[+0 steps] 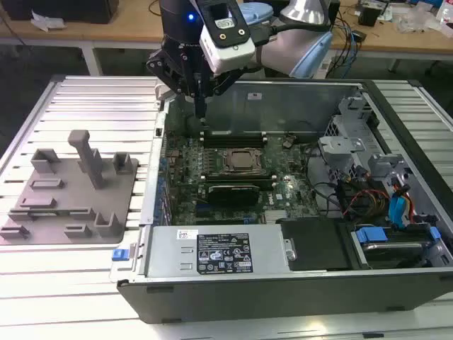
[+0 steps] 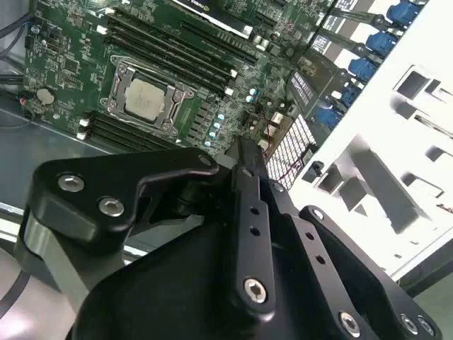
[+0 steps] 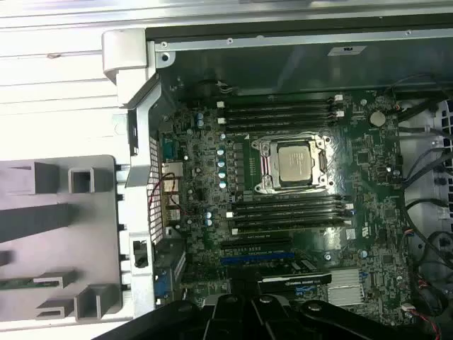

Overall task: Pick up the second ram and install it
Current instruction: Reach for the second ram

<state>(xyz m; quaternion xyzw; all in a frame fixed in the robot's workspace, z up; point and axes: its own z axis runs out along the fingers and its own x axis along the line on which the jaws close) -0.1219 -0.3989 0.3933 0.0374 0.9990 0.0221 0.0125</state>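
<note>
Slatted table (image 1: 85, 99) with grey fixture tray (image 1: 71, 196) and open computer case (image 1: 248, 299)

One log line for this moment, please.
black metal claw: shut, above large green motherboard | thin green ram stick: lying in grey plastic fixture tray

Tray (image 1: 44, 212) beside case (image 1: 283, 301), motherboard (image 1: 290, 188) inside

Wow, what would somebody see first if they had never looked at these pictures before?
Probably the big open computer case in the middle of the exterior view, with its green motherboard and shiny square processor inside. Next, the black gripper hanging over the case's far corner, towards the exterior view's left. A grey fixture tray lies outside the case on that side.
</note>
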